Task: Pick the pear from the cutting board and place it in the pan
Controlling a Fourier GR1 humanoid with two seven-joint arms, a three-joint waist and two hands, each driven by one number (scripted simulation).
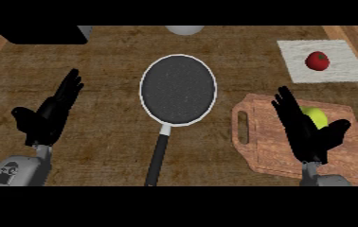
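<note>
Two black hands came up from the lower edge on grey forearms, and only the wrist ends of those forearms showed. The left hand [43, 113] sat well off to the left over the bare wooden desk [105, 70], fingers straight and pointing up and away, thumb stuck out to the left, holding nothing and touching nothing I could see. The right hand [306, 129] was over the cutting board [262, 141], fingers also straight and spread apart from the thumb, so it was apart and not clamped on anything.

The pear [316, 116] was on the cutting board, yellow-green, sitting right in the gap between the right hand's fingers and thumb. The hand covered part of it, so I only got the upper right of the fruit, and I couldn't tell whether the palm was touching it or just hovering above.

The pan [178, 90] lay in the middle of the desk with nothing in it, dark inside with a pale rim, its black handle running down toward the lower edge where the end got cut off. It was well apart from both hands.

Up at the right a tomato [317, 60] sat on a white cloth [297, 56]. At the top edge a pale round thing [184, 30] was mostly cut off, no idea what it was, and a black block [42, 34] filled the top left corner, also cropped.
</note>
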